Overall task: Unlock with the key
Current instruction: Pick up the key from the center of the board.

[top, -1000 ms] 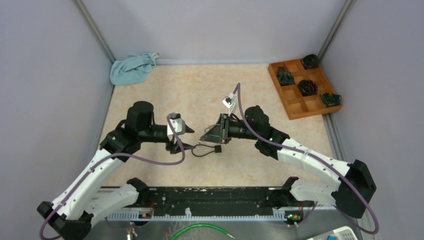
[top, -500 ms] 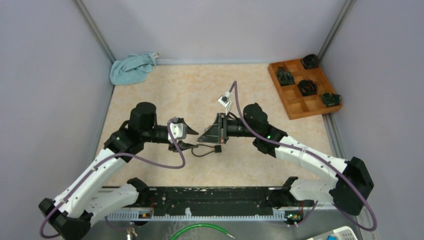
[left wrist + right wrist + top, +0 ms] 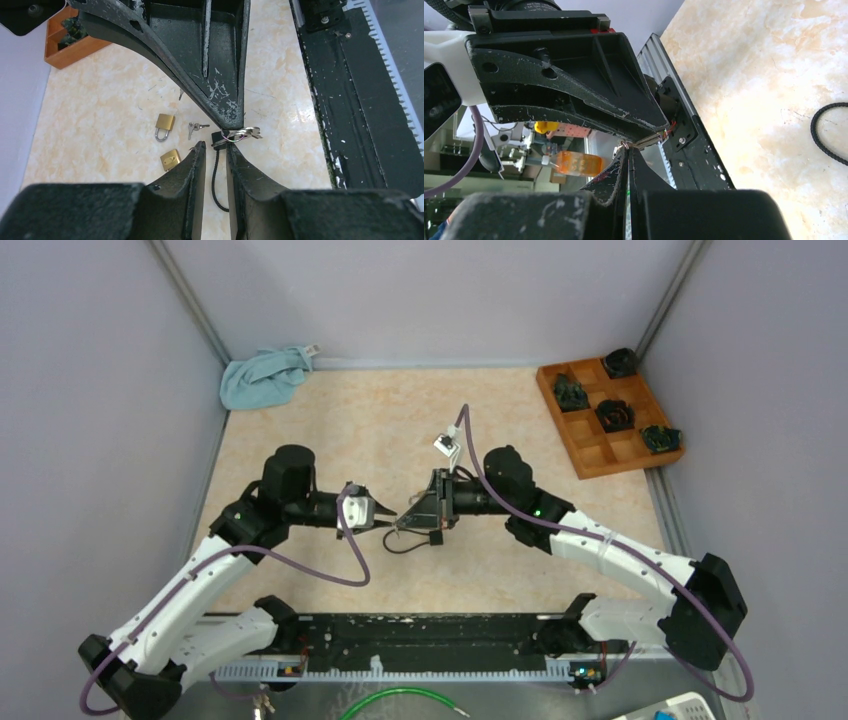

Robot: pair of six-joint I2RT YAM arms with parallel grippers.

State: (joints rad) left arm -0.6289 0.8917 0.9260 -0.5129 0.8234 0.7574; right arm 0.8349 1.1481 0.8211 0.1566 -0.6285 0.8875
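Note:
My right gripper (image 3: 404, 521) is shut on a small ring of silver keys (image 3: 243, 134) and holds it above the table. The ring also shows at its fingertips in the right wrist view (image 3: 626, 145). My left gripper (image 3: 386, 523) faces it tip to tip, jaws a narrow gap apart and empty, its tips (image 3: 216, 146) just short of the keys. On the table below lie a brass padlock (image 3: 164, 125), a second brass lock body (image 3: 170, 159) and a small pair of loose keys (image 3: 196, 128). The arms hide these in the top view.
A black cord (image 3: 405, 544) with a black tag (image 3: 436, 537) lies under the grippers. A wooden tray (image 3: 590, 445) with dark objects stands at the back right. A blue cloth (image 3: 262, 377) lies in the back left corner. A black rail (image 3: 420, 635) runs along the near edge.
My left gripper has turned slightly, its tips still just short of the right gripper's. The right gripper has shifted slightly left with the keys.

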